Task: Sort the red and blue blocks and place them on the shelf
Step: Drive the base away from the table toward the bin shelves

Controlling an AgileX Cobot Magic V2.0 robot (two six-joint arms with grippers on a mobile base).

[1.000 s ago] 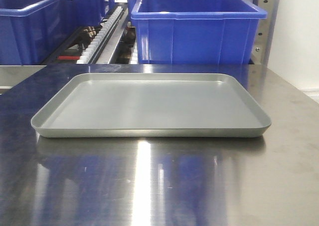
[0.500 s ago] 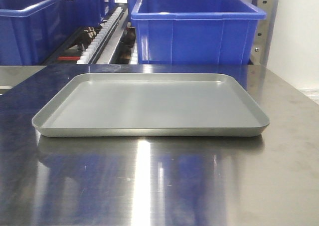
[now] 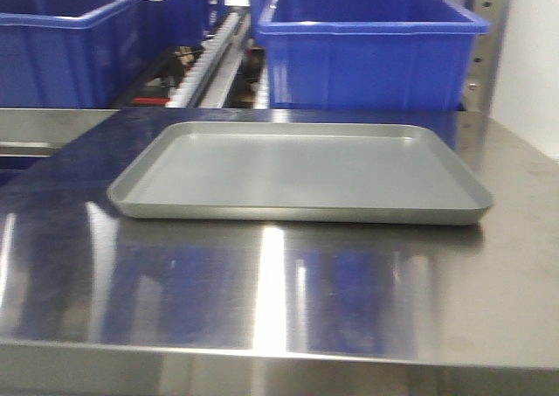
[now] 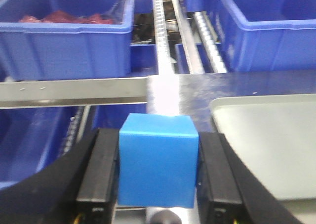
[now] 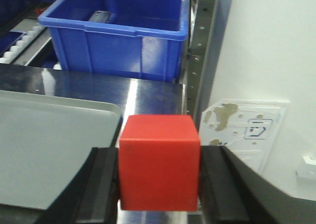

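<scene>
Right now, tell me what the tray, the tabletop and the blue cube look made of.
Tray: likely metal, dull grey matte, no sharp reflections. Tabletop: apparently stainless steel, brushed, mirroring the crates. Blue cube: smooth matte, perhaps plastic or foam.

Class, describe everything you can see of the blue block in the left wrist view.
The blue block is a plain, matte, bright blue cube with crisp edges; its front and top faces show. It sits upright and square between the black jaws of the left gripper, which press its left and right sides. The grey tray lies to its right, not touching it. Its underside is hidden.
</scene>
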